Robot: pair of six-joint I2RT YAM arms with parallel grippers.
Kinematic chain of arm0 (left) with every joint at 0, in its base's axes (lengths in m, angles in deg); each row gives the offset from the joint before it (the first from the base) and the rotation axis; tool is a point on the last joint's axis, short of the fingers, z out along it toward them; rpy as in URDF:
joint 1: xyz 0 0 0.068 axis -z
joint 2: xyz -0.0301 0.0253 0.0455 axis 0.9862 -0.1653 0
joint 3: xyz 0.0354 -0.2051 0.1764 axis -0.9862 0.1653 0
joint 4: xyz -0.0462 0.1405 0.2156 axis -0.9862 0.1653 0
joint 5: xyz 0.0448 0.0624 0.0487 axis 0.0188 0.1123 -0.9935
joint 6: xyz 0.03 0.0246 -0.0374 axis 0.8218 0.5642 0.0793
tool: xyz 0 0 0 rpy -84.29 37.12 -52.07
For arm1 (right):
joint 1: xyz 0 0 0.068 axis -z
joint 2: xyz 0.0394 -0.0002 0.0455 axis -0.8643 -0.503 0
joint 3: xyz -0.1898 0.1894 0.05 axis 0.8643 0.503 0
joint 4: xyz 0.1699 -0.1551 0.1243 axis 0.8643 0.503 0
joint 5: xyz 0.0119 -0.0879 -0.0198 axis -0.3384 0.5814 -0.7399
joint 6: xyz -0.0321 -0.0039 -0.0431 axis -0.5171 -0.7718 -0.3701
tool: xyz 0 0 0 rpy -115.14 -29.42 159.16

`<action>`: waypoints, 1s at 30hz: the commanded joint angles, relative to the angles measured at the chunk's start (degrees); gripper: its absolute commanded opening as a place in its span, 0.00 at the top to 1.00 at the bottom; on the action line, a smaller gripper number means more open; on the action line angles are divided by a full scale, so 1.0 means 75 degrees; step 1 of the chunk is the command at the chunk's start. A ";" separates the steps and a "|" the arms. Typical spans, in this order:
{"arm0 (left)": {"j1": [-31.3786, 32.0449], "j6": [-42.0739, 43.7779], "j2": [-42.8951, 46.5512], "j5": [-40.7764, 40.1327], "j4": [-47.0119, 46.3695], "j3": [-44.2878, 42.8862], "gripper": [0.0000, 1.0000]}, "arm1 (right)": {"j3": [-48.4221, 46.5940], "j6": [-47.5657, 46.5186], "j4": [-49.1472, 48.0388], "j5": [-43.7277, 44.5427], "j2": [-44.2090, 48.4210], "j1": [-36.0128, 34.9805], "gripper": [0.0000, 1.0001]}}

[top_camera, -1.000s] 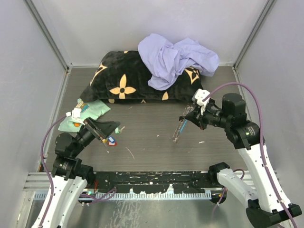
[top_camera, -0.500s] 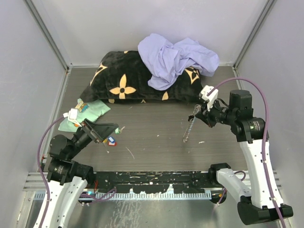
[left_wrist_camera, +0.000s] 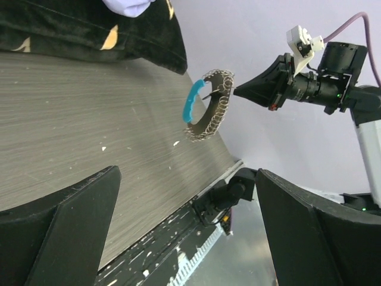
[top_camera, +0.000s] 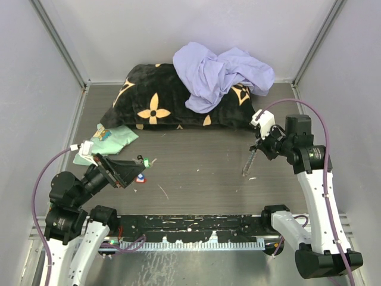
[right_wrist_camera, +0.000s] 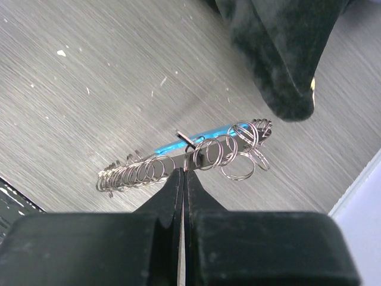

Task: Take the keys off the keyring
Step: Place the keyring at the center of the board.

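Since a second ago, my right arm has been carrying the keyring toward the table's right edge, while my left has been drawing back toward the near-left corner.

My right gripper (right_wrist_camera: 183, 173), elbow bent and wrist aiming left, is pinching with jaws closed one link of the keyring (right_wrist_camera: 184, 159), which is hanging upright: small silver wire rings and a flat, wavy-edged blue crescent. My left gripper (top_camera: 140, 168) is gaping wide, gripping nothing. Beside it the keys (top_camera: 140, 177) are showing only as coloured specks, too small to make out.
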 commanded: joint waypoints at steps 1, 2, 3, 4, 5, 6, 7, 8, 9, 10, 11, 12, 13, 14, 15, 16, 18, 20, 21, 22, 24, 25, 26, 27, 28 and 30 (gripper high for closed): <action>-0.0040 0.0765 0.0197 -0.0170 0.0680 -0.0322 0.02 | 0.0197 -0.0334 0.0022 0.0599 0.0155 0.0061 0.98; -0.0035 0.0840 0.0211 -0.0189 0.0695 -0.0328 0.02 | 0.0293 -0.0326 0.0029 0.0570 0.0141 0.0063 0.98; -0.0034 0.0932 0.0204 -0.0209 0.0703 -0.0333 0.02 | 0.0398 -0.0310 0.0030 0.0561 0.0110 0.0080 0.98; -0.0033 0.1035 0.0184 -0.0239 0.0714 -0.0349 0.02 | 0.0507 -0.0305 0.0027 0.0543 0.0059 0.0094 0.97; -0.0034 0.1129 0.0159 -0.0284 0.0717 -0.0368 0.02 | 0.0580 -0.0287 0.0006 0.0522 0.0016 0.0123 0.97; -0.0034 0.1223 0.0142 -0.0319 0.0707 -0.0384 0.02 | 0.0645 -0.0277 -0.0047 0.0505 -0.0029 0.0158 0.96; -0.0031 0.1314 0.0132 -0.0382 0.0690 -0.0387 0.02 | 0.0706 -0.0257 -0.0096 0.0495 -0.0067 0.0198 0.96; -0.0026 0.1366 0.0132 -0.0415 0.0673 -0.0360 0.02 | 0.0761 -0.0243 -0.0156 0.0490 -0.0102 0.0229 0.95; -0.0024 0.1409 0.0149 -0.0451 0.0617 -0.0339 0.02 | 0.0801 -0.0210 -0.0201 0.0473 -0.0137 0.0256 0.95; -0.0025 0.1441 0.0171 -0.0478 0.0594 -0.0311 0.02 | 0.0834 -0.0168 -0.0231 0.0424 -0.0183 0.0284 0.95; -0.0020 0.1493 0.0197 -0.0501 0.0557 -0.0271 0.02 | 0.0872 -0.0148 -0.0244 0.0374 -0.0229 0.0311 0.95; -0.0021 0.1548 0.0234 -0.0504 0.0517 -0.0230 0.02 | 0.0922 -0.0134 -0.0265 0.0327 -0.0270 0.0336 0.95; -0.0019 0.1593 0.0258 -0.0540 0.0477 -0.0200 0.02 | 0.0965 -0.0116 -0.0299 0.0315 -0.0308 0.0360 0.95; -0.0022 0.1626 0.0277 -0.0577 0.0430 -0.0172 0.02 | 0.1013 -0.0110 -0.0323 0.0313 -0.0367 0.0382 0.95; -0.0021 0.1652 0.0303 -0.0603 0.0358 -0.0141 0.02 | 0.1041 -0.0116 -0.0356 0.0313 -0.0414 0.0396 0.95; -0.0012 0.1670 0.0302 -0.0611 0.0279 -0.0103 0.02 | 0.1071 -0.0110 -0.0376 0.0318 -0.0463 0.0409 0.95; -0.0005 0.1694 0.0308 -0.0612 0.0069 -0.0025 0.02 | 0.1113 -0.0112 -0.0420 0.0304 -0.0550 0.0415 0.95; 0.0026 0.1718 0.0291 -0.0632 -0.0118 0.0068 0.02 | 0.1116 -0.0106 -0.0449 0.0266 -0.0652 0.0428 0.95; 0.0037 0.1727 0.0286 -0.0645 -0.0199 0.0127 0.02 | 0.1099 -0.0102 -0.0452 0.0240 -0.0707 0.0429 0.95; 0.0054 0.1747 0.0270 -0.0647 -0.0225 0.0154 0.02 | 0.1104 -0.0098 -0.0460 0.0222 -0.0755 0.0427 0.95; 0.0062 0.1791 0.0288 -0.0647 -0.0207 0.0185 0.02 | 0.1080 -0.0097 -0.0473 0.0199 -0.0848 0.0427 0.95; 0.0056 0.1806 0.0304 -0.0653 -0.0196 0.0195 0.02 | 0.1058 -0.0104 -0.0474 0.0180 -0.0906 0.0433 0.95; 0.0062 0.1823 0.0312 -0.0657 -0.0191 0.0204 0.02 | 0.1040 -0.0108 -0.0493 0.0157 -0.0957 0.0428 0.94; 0.0053 0.1834 0.0328 -0.0656 -0.0193 0.0209 0.02 | 0.1034 -0.0109 -0.0512 0.0125 -0.1025 0.0429 0.94; 0.0056 0.1837 0.0330 -0.0655 -0.0184 0.0219 0.02 | 0.1021 -0.0109 -0.0539 0.0069 -0.1095 0.0437 0.94; 0.0059 0.1837 0.0334 -0.0647 -0.0175 0.0222 0.02 | 0.0969 -0.0102 -0.0566 -0.0082 -0.1272 0.0427 0.94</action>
